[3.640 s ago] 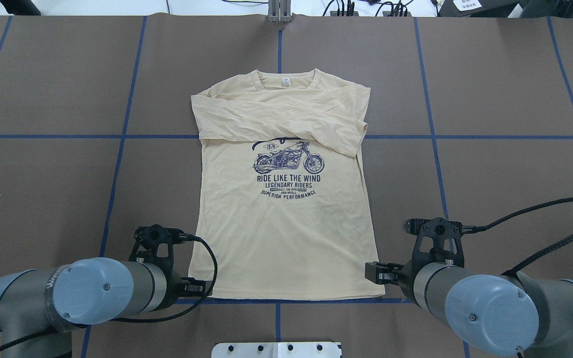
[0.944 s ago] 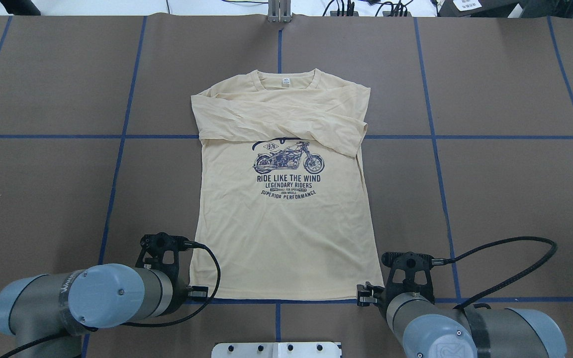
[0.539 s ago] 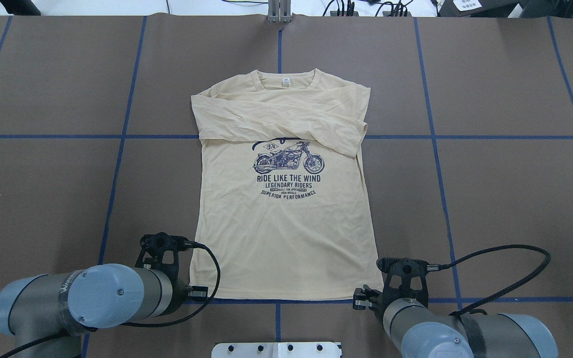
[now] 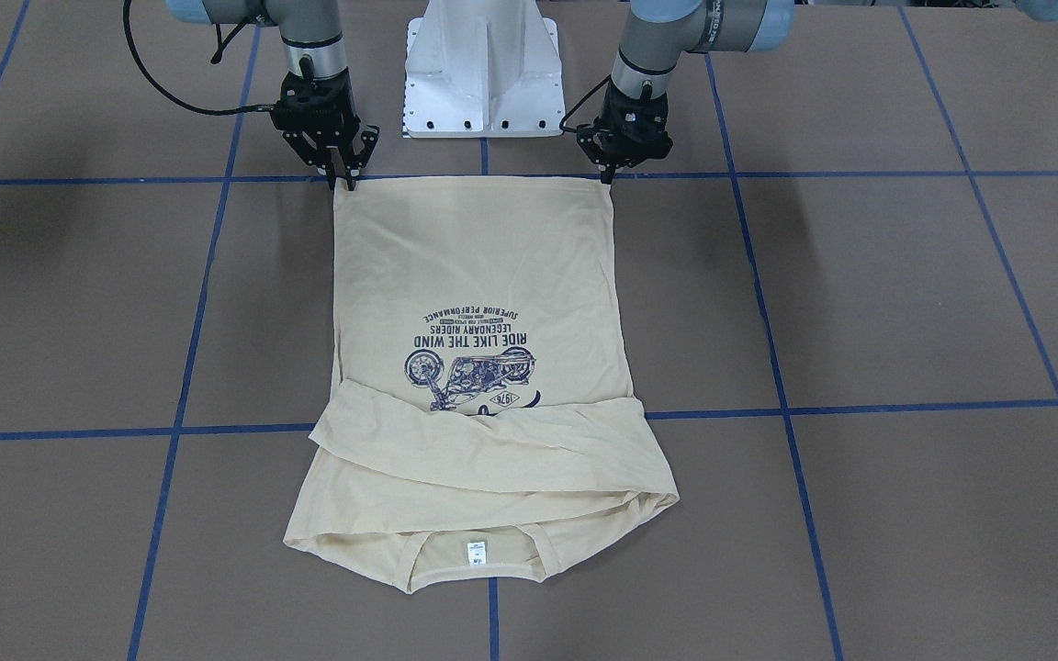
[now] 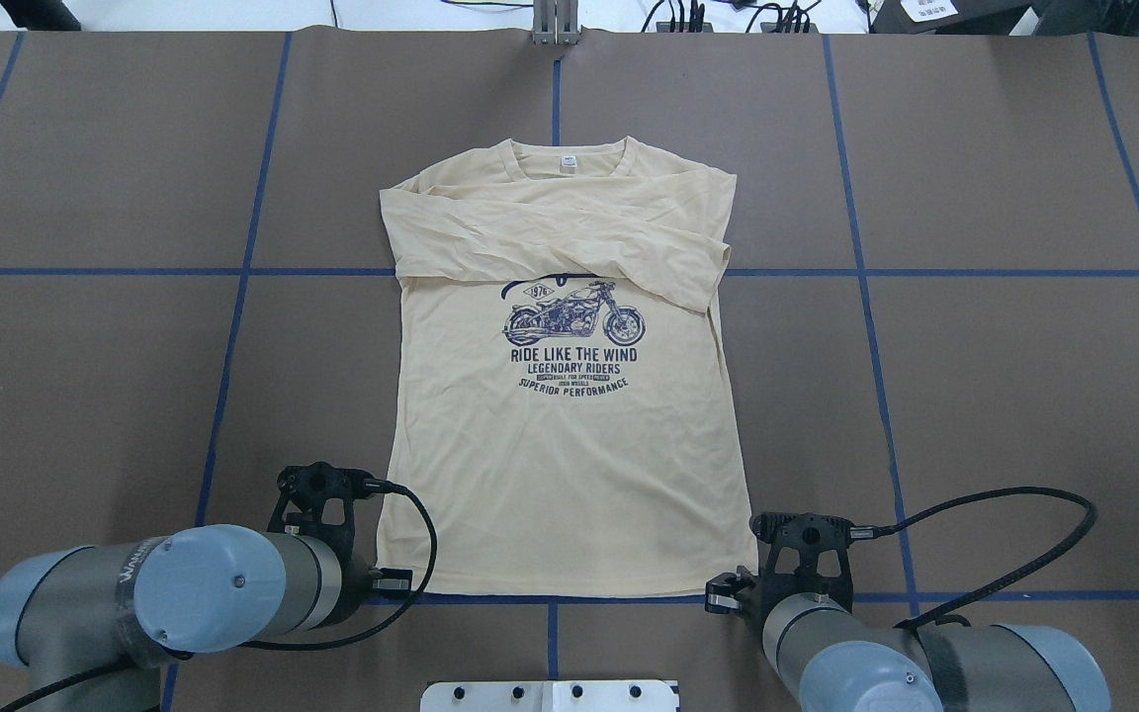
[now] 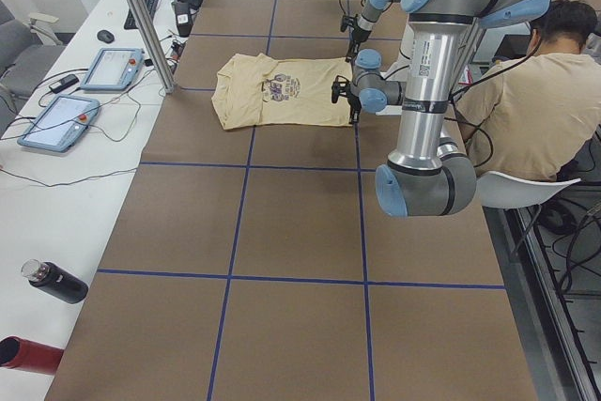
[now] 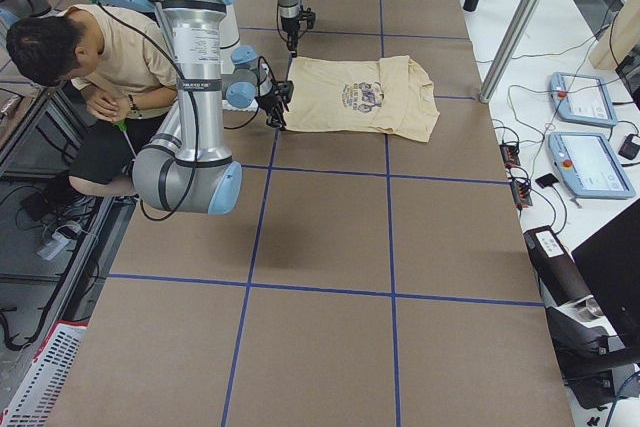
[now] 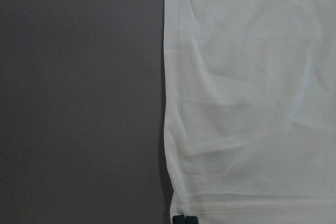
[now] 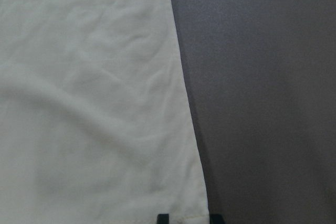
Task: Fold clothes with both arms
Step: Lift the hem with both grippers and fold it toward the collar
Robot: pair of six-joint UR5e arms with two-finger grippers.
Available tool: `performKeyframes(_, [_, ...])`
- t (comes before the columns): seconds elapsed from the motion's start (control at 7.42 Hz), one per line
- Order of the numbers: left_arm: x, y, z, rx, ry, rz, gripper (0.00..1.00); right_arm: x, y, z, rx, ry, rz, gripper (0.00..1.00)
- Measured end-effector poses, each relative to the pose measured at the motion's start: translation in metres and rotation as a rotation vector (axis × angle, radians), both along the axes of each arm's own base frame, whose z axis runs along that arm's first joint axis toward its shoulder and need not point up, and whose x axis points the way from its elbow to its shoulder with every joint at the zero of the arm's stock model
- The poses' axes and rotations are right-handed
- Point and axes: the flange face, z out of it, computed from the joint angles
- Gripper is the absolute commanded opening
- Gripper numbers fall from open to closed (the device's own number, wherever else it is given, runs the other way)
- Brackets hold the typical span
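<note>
- Left arm [image 5: 307, 583], lower left of the overhead view: silver-grey tube, with faint lettering on the grey section behind its cap.
- Joint cap [image 5: 199, 588]: round, light blue, with small screws.
- Right arm [image 5: 807, 638], lower right: same finish, with a black strap [image 5: 935, 658] round the tube.
- Left gripper [image 4: 605, 176] and right gripper [image 4: 343, 181], top of the front view: black open-frame bodies with two slim fingers each.
- Cable [image 5: 1014, 499]: black and ribbed, one from each wrist.
- Pedestal [image 4: 483, 73], top centre: white metal, with dark bolts along its foot.
</note>
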Motion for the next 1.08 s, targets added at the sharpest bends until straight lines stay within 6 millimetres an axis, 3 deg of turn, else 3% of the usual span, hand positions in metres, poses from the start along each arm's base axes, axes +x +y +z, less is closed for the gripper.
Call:
performKeyframes(0.4, [-0.004,0.000,-0.006,0.001,0.011,0.001,0.00,0.006,-0.005,-0.010,0.004,-0.019,0.012,0.00])
performKeyframes(0.54, [-0.017,0.001,-0.022,0.006,0.033,0.004,0.00,0.020,-0.014,-0.025,0.001,-0.045,0.024,0.00])
performKeyframes(0.67, [-0.043,0.005,-0.051,0.007,0.056,0.017,0.00,0.042,-0.023,-0.047,-0.014,-0.069,0.027,0.00])
performKeyframes(0.81, [-0.081,0.015,-0.087,-0.006,0.077,0.050,0.00,0.070,-0.024,-0.072,-0.044,-0.089,0.008,0.00])
performKeyframes(0.94, [-0.124,0.028,-0.118,-0.020,0.099,0.090,0.00,0.099,-0.015,-0.098,-0.078,-0.108,-0.033,0.00])
performKeyframes(1.08, [-0.156,0.040,-0.138,-0.029,0.121,0.122,0.00,0.130,0.006,-0.124,-0.109,-0.130,-0.103,0.00])
